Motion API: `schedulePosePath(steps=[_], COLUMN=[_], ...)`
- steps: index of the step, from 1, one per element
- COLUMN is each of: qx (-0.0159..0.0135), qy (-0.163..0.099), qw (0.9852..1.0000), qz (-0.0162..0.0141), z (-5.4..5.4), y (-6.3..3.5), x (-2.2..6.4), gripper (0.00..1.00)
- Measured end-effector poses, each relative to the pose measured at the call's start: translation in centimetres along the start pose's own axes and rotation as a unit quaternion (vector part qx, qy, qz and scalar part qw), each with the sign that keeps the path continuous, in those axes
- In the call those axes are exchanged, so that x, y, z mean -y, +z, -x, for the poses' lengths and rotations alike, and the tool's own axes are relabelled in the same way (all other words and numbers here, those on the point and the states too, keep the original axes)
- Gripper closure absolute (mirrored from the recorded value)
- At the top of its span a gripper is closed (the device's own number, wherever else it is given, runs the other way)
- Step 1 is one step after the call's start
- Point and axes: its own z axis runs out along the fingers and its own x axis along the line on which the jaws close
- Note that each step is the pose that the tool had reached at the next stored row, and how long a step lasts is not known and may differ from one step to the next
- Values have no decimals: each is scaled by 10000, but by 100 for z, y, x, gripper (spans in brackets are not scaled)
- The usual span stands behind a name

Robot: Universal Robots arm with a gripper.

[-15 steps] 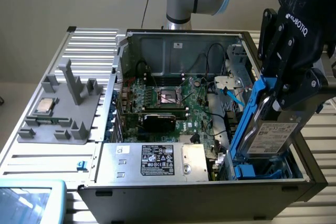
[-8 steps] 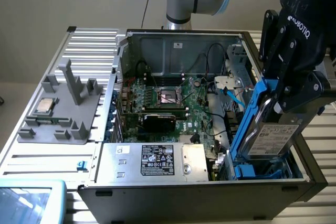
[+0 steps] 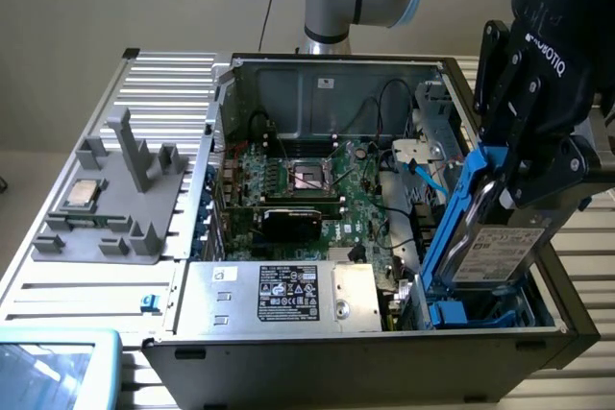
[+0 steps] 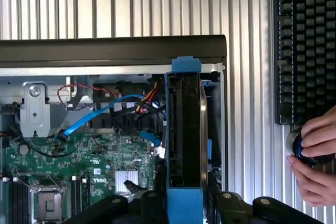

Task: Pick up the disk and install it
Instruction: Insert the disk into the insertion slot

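Note:
The disk (image 3: pixel 495 232) is a grey drive with a white label in a bright blue carrier. It stands on edge, tilted, with its lower end in the drive bay (image 3: pixel 480 309) at the front corner of the open computer case on the exterior view's right. My black gripper (image 3: pixel 516 178) is shut on the disk's upper end from above. In the wrist view the disk (image 4: pixel 184 124) appears edge-on, its blue rail running away from my gripper (image 4: pixel 184 205) toward the case wall, with a black finger on each side of it.
The open case (image 3: pixel 317 79) holds a motherboard (image 3: pixel 307 189), blue cables (image 4: pixel 89 119) and a silver box with a black label (image 3: pixel 279 295). A grey fixture with a CPU chip (image 3: pixel 82 194) lies on the exterior view's left. A keyboard (image 4: pixel 304 45) and a person's hand (image 4: pixel 315 161) lie beside the case.

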Motion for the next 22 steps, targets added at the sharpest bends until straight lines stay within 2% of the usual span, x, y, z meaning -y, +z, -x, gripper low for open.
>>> schedulePosePath(steps=[5, 12, 22], qx=[-5, -17, -18], qy=[0, 0, -13], qw=[10000, 10000, 10000], qz=[-1, -1, -1], z=[53, 52, 42], y=[-1, 8, 11], x=[-2, -2, -3], gripper=[63, 63, 63])
